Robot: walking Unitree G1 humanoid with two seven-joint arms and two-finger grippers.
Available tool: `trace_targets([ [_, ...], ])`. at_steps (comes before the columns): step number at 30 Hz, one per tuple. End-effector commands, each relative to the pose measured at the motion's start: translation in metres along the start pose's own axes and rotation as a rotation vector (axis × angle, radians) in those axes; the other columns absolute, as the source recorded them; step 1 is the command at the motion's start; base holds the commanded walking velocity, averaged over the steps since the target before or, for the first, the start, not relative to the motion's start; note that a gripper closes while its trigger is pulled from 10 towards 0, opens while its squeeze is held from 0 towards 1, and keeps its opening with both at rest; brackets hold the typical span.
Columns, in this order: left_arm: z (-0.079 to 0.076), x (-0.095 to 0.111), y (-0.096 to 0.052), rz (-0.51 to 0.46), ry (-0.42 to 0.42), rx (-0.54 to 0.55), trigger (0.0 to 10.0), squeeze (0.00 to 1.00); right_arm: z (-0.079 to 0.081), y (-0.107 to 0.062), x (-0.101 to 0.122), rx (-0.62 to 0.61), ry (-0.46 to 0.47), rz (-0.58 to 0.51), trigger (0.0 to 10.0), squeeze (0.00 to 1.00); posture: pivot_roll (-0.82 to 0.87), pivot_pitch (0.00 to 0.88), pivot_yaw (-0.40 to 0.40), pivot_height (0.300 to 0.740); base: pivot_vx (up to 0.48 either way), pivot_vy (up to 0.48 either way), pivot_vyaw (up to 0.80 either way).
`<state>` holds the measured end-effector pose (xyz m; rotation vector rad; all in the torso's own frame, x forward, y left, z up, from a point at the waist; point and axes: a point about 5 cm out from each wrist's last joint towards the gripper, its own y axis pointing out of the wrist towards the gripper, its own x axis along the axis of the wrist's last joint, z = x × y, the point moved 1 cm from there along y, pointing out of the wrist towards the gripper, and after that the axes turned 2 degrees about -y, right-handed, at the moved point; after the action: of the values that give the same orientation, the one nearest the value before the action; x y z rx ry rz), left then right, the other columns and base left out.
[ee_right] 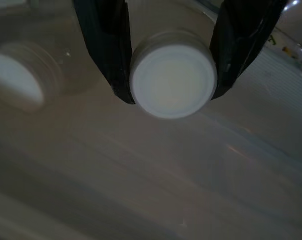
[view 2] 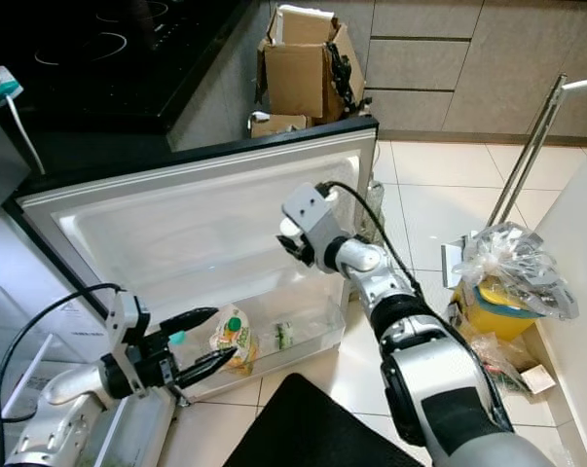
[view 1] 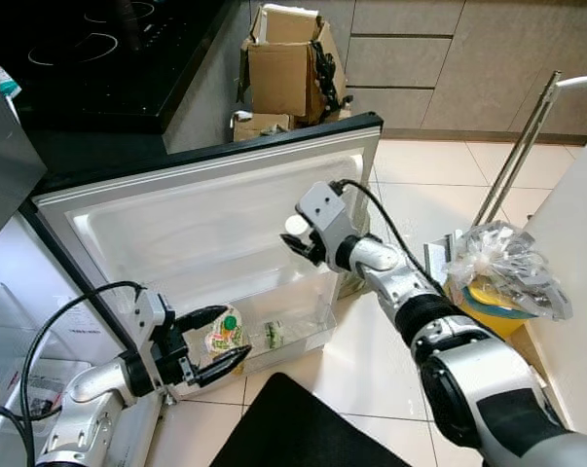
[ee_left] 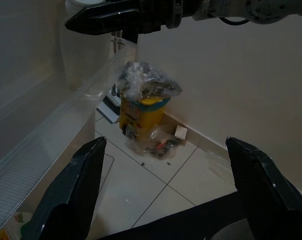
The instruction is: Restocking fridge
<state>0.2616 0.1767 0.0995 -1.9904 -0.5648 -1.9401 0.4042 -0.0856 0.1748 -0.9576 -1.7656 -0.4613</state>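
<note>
Your right gripper is clenched on a small white-capped container — in the right wrist view both black fingers press the sides of its round white cap, though the body behind the cap is hidden. The gripper holds it up against the pale inner liner of the open fridge door, above the clear door shelf that runs along the door's lower edge. Your left gripper hangs low beside that shelf with its fingers spread wide and nothing between them; its fingertips lie just beside a green-capped pouch, which stands in the shelf next to a small clear bottle. Beyond the door, a yellow bin lined with a crumpled plastic bag stands by the wall, a dustpan handle leans near it, and cardboard boxes sit against the cabinets. A dark mat lies on the tiles at your feet. The step in hand appears to be placing the held container into the door. The next move calls for setting the container down in the door right where it is held — keep the container upright, clear the shelf's front wall, and open only once its base rests.
</note>
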Motion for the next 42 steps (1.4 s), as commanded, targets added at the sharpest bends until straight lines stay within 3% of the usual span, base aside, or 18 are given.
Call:
trace_targets([
  [1,-0.002,-0.005,0.002,0.003,-0.012,-0.006,10.0,0.00,0.001,-0.002,-0.007,0.004,0.023,0.031,10.0,0.64,0.01,0.111,0.017,0.740,0.000,0.000,0.00],
  [5,-0.003,-0.005,0.003,0.001,-0.012,-0.008,10.0,0.00,0.000,-0.002,-0.006,-0.005,0.023,0.021,10.0,0.56,0.01,0.111,0.018,0.740,0.000,0.000,0.00],
  [6,-0.003,-0.005,0.003,0.001,-0.012,-0.009,10.0,0.00,-0.001,-0.002,-0.006,-0.008,0.025,0.018,10.0,0.42,0.01,0.111,0.018,0.740,0.000,0.000,0.00],
  [8,-0.003,-0.006,0.003,0.000,-0.012,-0.010,10.0,0.00,-0.002,-0.002,-0.005,-0.011,0.027,0.016,10.0,0.42,0.01,0.111,0.018,0.740,0.000,0.000,0.00],
  [9,-0.003,-0.006,0.004,-0.001,-0.013,-0.013,10.0,0.00,-0.004,-0.003,-0.004,-0.020,0.034,0.004,10.0,0.07,0.01,0.110,0.020,0.740,0.000,0.000,0.00],
  [11,-0.003,-0.006,0.005,-0.002,-0.013,-0.014,10.0,0.00,-0.005,-0.003,-0.003,-0.024,0.036,-0.001,10.0,0.07,0.01,0.110,0.020,0.740,0.000,0.000,0.00],
  [12,-0.003,-0.006,0.005,-0.002,-0.013,-0.015,10.0,0.00,-0.007,-0.003,-0.001,-0.029,0.043,-0.012,10.0,0.00,0.00,0.109,0.022,0.740,0.000,0.000,0.00],
  [19,-0.001,-0.006,0.008,-0.005,-0.013,-0.020,10.0,0.00,-0.019,-0.006,0.016,-0.039,0.103,-0.123,10.0,0.00,0.00,0.102,0.022,0.740,0.000,0.000,0.00],
  [33,0.003,-0.006,0.013,-0.015,-0.009,-0.023,10.0,0.00,-0.040,-0.017,0.044,0.020,0.127,-0.298,10.0,0.00,-0.01,0.080,0.027,0.740,0.000,0.000,0.00],
  [37,0.004,-0.005,0.013,-0.015,-0.007,-0.021,10.0,0.00,-0.045,-0.024,0.050,0.062,0.143,-0.353,10.0,0.00,-0.01,0.075,0.025,0.740,0.000,0.000,0.00],
  [42,0.004,-0.006,0.011,-0.017,-0.003,-0.015,10.0,0.00,-0.061,-0.045,0.054,0.085,0.143,-0.430,10.0,0.00,-0.01,0.073,0.020,0.740,0.000,0.000,0.00],
])
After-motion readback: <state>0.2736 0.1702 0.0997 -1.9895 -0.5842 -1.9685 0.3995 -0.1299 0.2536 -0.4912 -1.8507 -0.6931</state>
